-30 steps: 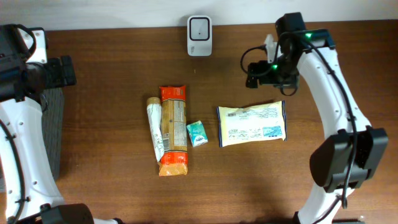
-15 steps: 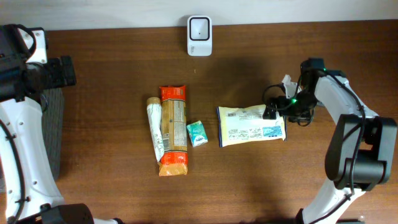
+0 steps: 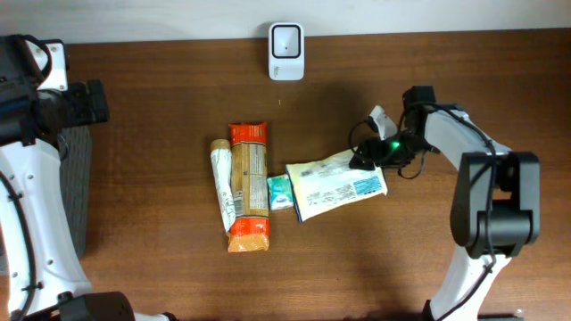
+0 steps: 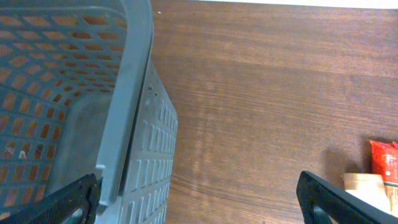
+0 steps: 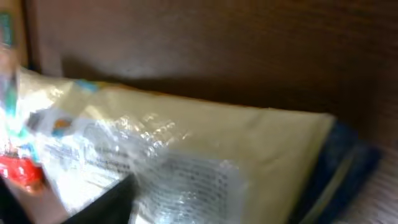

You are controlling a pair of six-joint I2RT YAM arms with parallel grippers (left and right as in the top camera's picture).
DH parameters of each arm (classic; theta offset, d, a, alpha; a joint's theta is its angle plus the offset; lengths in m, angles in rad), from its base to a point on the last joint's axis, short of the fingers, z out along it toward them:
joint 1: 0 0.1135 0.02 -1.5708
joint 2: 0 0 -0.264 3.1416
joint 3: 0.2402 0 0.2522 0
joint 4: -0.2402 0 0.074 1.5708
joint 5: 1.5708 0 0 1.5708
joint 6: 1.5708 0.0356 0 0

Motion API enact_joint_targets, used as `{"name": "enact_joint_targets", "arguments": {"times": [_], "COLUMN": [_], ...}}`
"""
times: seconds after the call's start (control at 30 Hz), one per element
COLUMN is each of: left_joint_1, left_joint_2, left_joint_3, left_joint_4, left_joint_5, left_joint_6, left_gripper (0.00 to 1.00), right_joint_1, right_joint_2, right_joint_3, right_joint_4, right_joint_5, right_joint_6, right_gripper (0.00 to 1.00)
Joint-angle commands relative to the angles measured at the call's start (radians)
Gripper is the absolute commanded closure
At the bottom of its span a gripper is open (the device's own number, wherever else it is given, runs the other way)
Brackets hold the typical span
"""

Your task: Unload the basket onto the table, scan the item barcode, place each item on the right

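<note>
Overhead: cream packet (image 3: 337, 183) lies mid-table, tilted, against teal sachet (image 3: 280, 190). Right gripper (image 3: 368, 154) at its upper-right edge; grip can't tell, wrist view blurred. Left gripper (image 4: 205, 208) wide, idle. Judged light, floppy, slick film; take by edge seam, not mid-panel.
</note>
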Motion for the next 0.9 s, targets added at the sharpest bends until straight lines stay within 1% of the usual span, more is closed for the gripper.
{"name": "enact_joint_targets", "arguments": {"times": [0.0, 0.03, 0.1, 0.17, 0.3, 0.4, 0.47, 0.63, 0.73, 0.8, 0.87], "left_joint_1": [0.001, 0.001, 0.001, 0.001, 0.001, 0.001, 0.001, 0.001, 0.001, 0.001, 0.001], "left_joint_2": [0.003, 0.003, 0.003, 0.003, 0.003, 0.003, 0.003, 0.003, 0.003, 0.003, 0.003], "left_joint_3": [0.006, 0.006, 0.006, 0.006, 0.006, 0.006, 0.006, 0.006, 0.006, 0.006, 0.006], "left_joint_4": [0.002, 0.002, 0.002, 0.002, 0.002, 0.002, 0.002, 0.002, 0.002, 0.002, 0.002], "left_joint_5": [0.004, 0.004, 0.004, 0.004, 0.004, 0.004, 0.004, 0.004, 0.004, 0.004, 0.004], "left_joint_6": [-0.009, -0.009, -0.009, -0.009, -0.009, -0.009, -0.009, -0.009, -0.009, -0.009, -0.009], "left_gripper": [0.01, 0.01, 0.01, 0.01, 0.01, 0.01, 0.01, 0.01, 0.01, 0.01, 0.01], "right_joint_1": [0.025, 0.025, 0.025, 0.024, 0.023, 0.023, 0.011, -0.052, -0.070, -0.070, -0.068], "right_joint_2": [0.137, 0.137, 0.137, 0.135, 0.110, 0.019, -0.109, -0.398, -0.483, -0.484, -0.462], "right_joint_3": [-0.066, -0.066, -0.066, -0.064, 0.006, 0.071, 0.116, 0.121, 0.121, 0.121, 0.121], "right_joint_4": [-0.001, 0.002, 0.000, -0.001, -0.104, -0.176, -0.216, -0.219, -0.219, -0.220, -0.216], "right_joint_5": [0.111, 0.111, 0.109, 0.106, 0.053, 0.010, -0.035, -0.181, -0.183, -0.153, -0.175], "right_joint_6": [0.035, 0.035, 0.035, 0.074, 0.087, 0.087, 0.087, 0.115, 0.204, 0.286, 0.341], "right_gripper": [0.52, 0.61, 0.73, 0.96, 0.96, 0.96, 0.96, 0.96, 0.96, 0.96, 0.96]}}
